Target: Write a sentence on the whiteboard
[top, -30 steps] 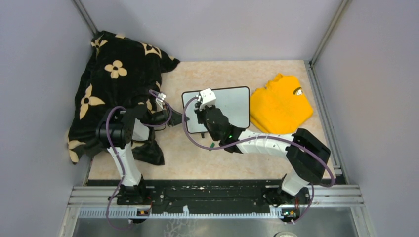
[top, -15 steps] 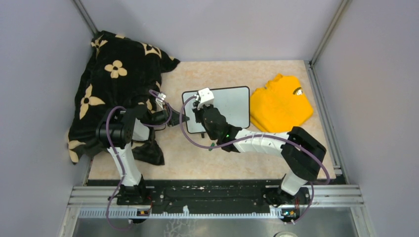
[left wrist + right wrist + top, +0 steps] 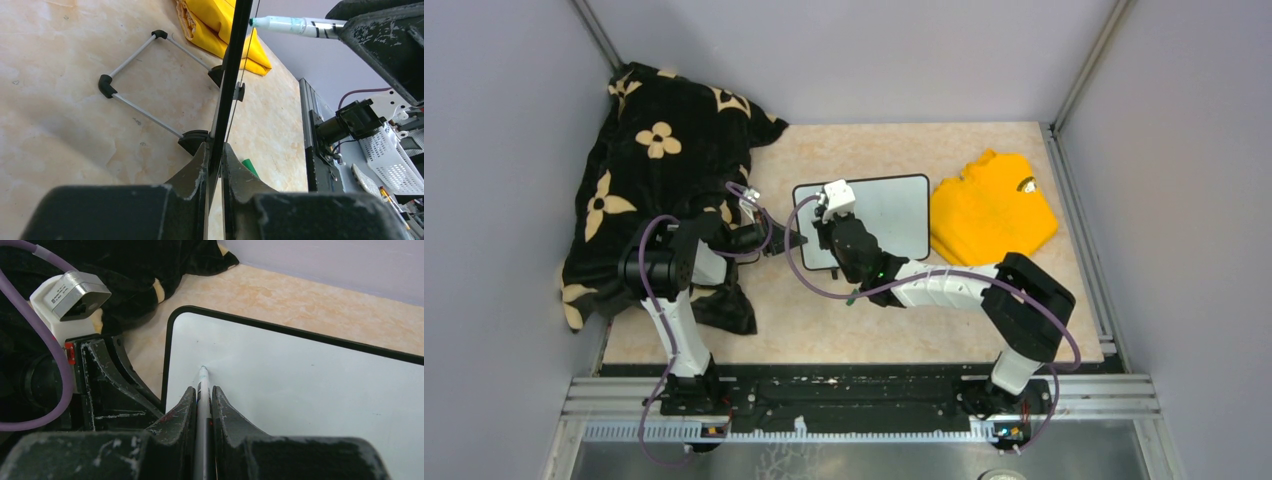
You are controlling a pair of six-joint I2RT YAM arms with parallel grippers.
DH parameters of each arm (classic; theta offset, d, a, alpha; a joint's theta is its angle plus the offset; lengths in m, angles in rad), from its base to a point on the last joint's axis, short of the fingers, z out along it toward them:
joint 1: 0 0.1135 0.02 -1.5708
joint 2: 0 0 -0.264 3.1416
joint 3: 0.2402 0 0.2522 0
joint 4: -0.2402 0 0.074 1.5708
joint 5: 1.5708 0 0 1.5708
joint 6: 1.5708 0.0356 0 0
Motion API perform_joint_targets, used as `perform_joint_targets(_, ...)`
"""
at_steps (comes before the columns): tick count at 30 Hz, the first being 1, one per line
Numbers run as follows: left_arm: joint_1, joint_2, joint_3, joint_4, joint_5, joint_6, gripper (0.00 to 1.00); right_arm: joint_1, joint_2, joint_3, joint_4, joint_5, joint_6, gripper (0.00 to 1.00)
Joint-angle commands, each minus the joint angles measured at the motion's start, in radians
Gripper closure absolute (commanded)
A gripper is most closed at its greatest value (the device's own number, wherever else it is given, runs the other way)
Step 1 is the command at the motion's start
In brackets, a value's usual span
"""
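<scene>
Right wrist view shows the right end effector (image 3: 203,390) narrowed to a slit, with a marker (image 3: 203,379) pinched between its two black fingers. The marker's pale tip rests on the whiteboard (image 3: 300,385), near the corner of the writing face closest to the left arm. The white surface around the tip looks unmarked apart from a few faint specks, though glare makes this hard to judge.

In the left wrist view, the left end effector (image 3: 215,150) is nearly closed on the whiteboard's thin black frame, one finger against each face, so the board appears edge-on as a dark line between them. A thin wire stand (image 3: 145,75) with black corner pieces reaches from the board's underside to the desk (image 3: 60,115), and the board seems to lean on it, propped up at a slant. A small green object (image 3: 248,166), perhaps a cap, lies on the desk just beside the board's near edge. The marker also shows here, with a teal end at the top of the view.

From the top external camera, the whiteboard stands near the middle of the beige marbled desk, and both arms reach in over its left end. A folded yellow shirt (image 3: 992,210) lies just beside the board's right edge. A black blanket with beige flower prints (image 3: 654,150) is heaped over the desk's far left corner, and the left arm stretches across its lower part.
</scene>
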State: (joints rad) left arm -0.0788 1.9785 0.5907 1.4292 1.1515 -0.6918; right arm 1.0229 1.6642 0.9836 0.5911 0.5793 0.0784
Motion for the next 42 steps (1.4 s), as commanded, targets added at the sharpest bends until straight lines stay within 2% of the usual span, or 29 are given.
perform_joint_targets(1,-0.004,-0.004,-0.008,0.017,0.010,0.012,0.93,-0.008,-0.006,0.036,0.049,0.013,0.016,1.00)
perform_joint_targets(24,-0.004,-0.012,-0.006,-0.006,0.007,0.026,0.96,-0.017,-0.073,-0.086,0.058,0.024,0.023,1.00)
perform_joint_targets(33,-0.004,-0.013,-0.007,-0.020,0.007,0.033,0.97,-0.017,-0.130,-0.059,0.090,-0.006,0.022,1.00)
perform_joint_targets(42,-0.004,-0.018,-0.005,-0.021,0.006,0.032,0.99,-0.036,-0.093,-0.023,0.068,-0.005,0.027,1.00)
